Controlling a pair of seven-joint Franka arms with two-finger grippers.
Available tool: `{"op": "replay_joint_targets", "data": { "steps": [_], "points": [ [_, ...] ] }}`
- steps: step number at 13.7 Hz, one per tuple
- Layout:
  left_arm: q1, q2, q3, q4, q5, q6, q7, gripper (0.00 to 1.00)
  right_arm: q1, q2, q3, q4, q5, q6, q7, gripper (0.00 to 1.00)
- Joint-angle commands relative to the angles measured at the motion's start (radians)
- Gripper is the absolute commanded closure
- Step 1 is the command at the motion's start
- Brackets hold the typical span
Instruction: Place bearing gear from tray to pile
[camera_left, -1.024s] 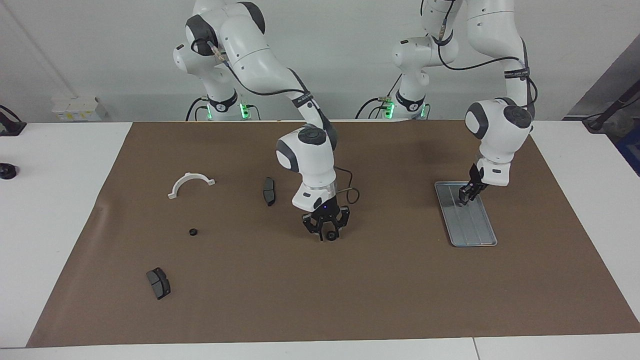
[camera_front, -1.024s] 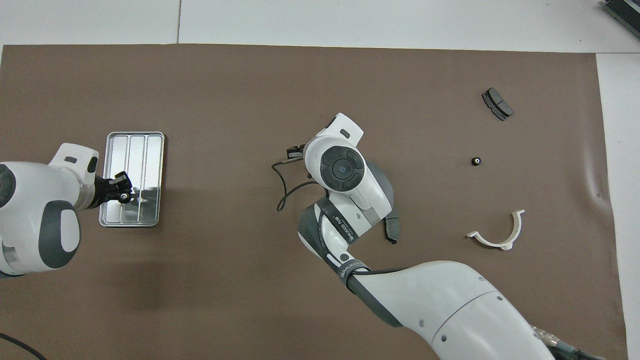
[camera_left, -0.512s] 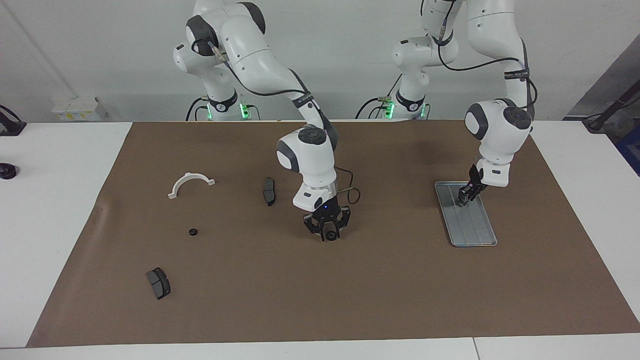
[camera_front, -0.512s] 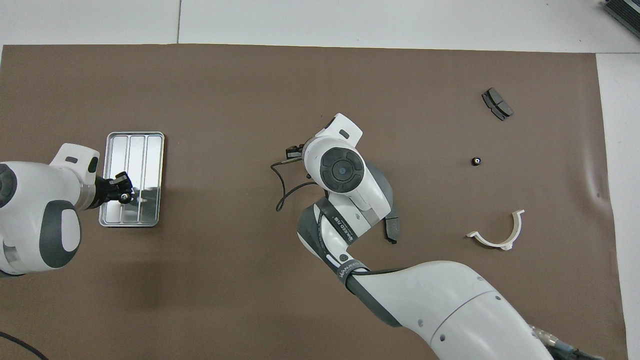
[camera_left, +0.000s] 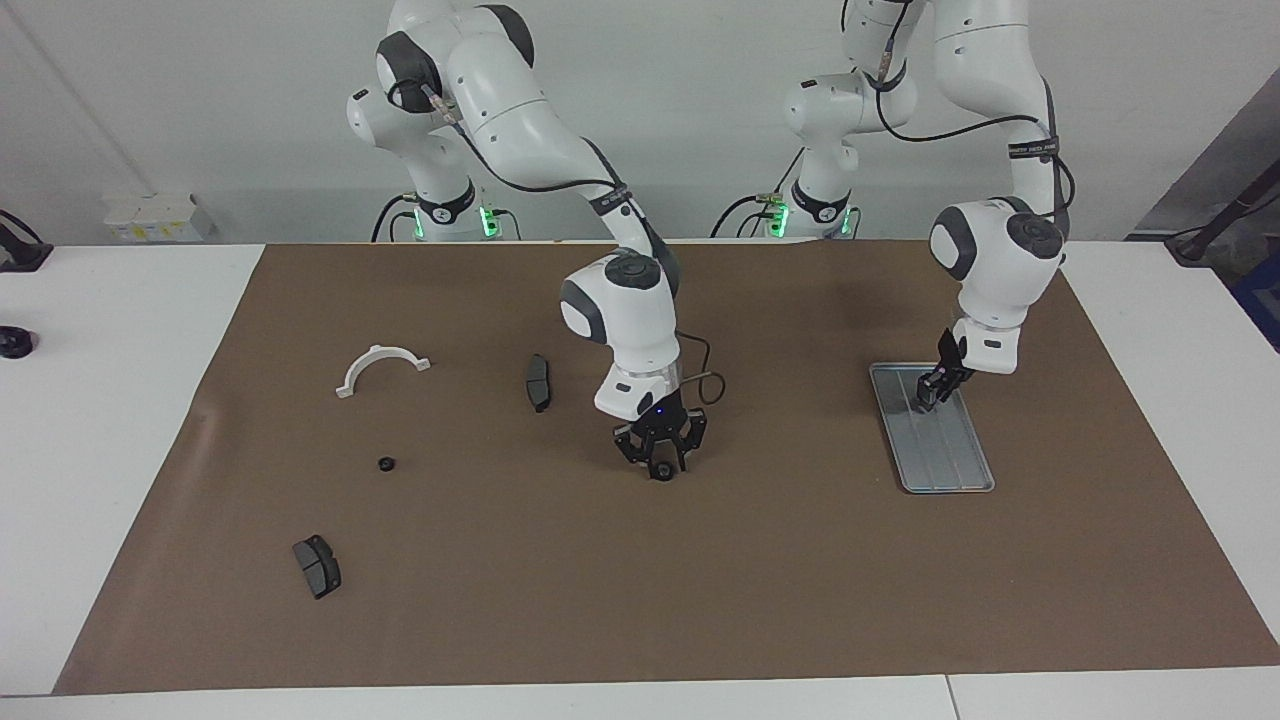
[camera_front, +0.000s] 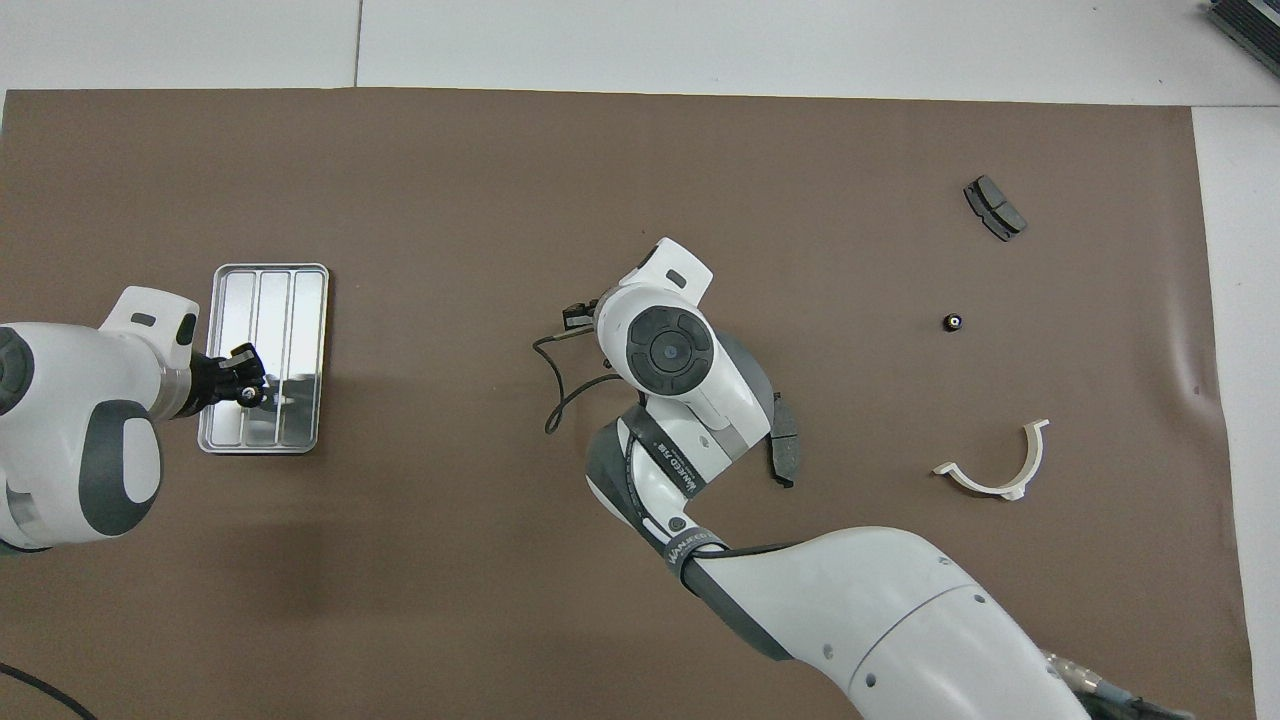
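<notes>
White table (camera_left: 120, 420) under a brown mat (camera_left: 760, 580), plain white wall (camera_left: 200, 110) at the robots' end.

Brown mat (camera_left: 700, 580) on white table (camera_left: 100, 400)

Overhead view: right gripper hidden entirely under its own wrist housing (camera_front: 668, 352); its jaws show only in the facing view. Brake pad (camera_front: 783, 449) beside that arm is partly covered by the forearm (both ends visible). Right arm cut off by the bottom edge, left arm by the picture's side edge. Left gripper (camera_left: 930, 392) over the tray (camera_left: 955, 470): whether its fingertips meet cannot be read. Loose gear (camera_left: 386, 464): teeth too small to resolve.
</notes>
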Motion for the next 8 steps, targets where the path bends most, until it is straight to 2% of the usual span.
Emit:
{"op": "replay_joint_targets", "data": {
  "steps": [1,2,4,6,7,8],
  "points": [
    [0.005,0.008,-0.004,0.019,0.012,-0.015,0.008,1.00,0.000,0.004,0.000,-0.012,-0.012,0.026,0.036,0.52],
    [0.005,0.008,-0.004,0.017,0.012,-0.015,0.008,1.00,0.000,0.004,0.000,-0.012,-0.012,0.026,0.036,0.56],
    [0.002,0.008,-0.004,0.017,0.012,-0.015,0.008,1.00,-0.002,0.004,0.000,-0.012,-0.012,0.026,0.031,0.77],
    [0.002,0.008,-0.004,0.017,0.012,-0.015,0.008,1.00,-0.003,0.004,0.000,-0.010,-0.012,0.026,0.030,0.93],
    [0.001,0.008,-0.004,0.017,0.012,-0.015,0.008,1.00,-0.006,0.004,0.000,-0.009,-0.012,0.026,0.030,1.00],
    [0.001,0.008,-0.004,0.019,0.012,-0.015,0.008,1.00,-0.009,0.002,0.000,-0.006,-0.012,0.026,0.030,1.00]
  ]
}}
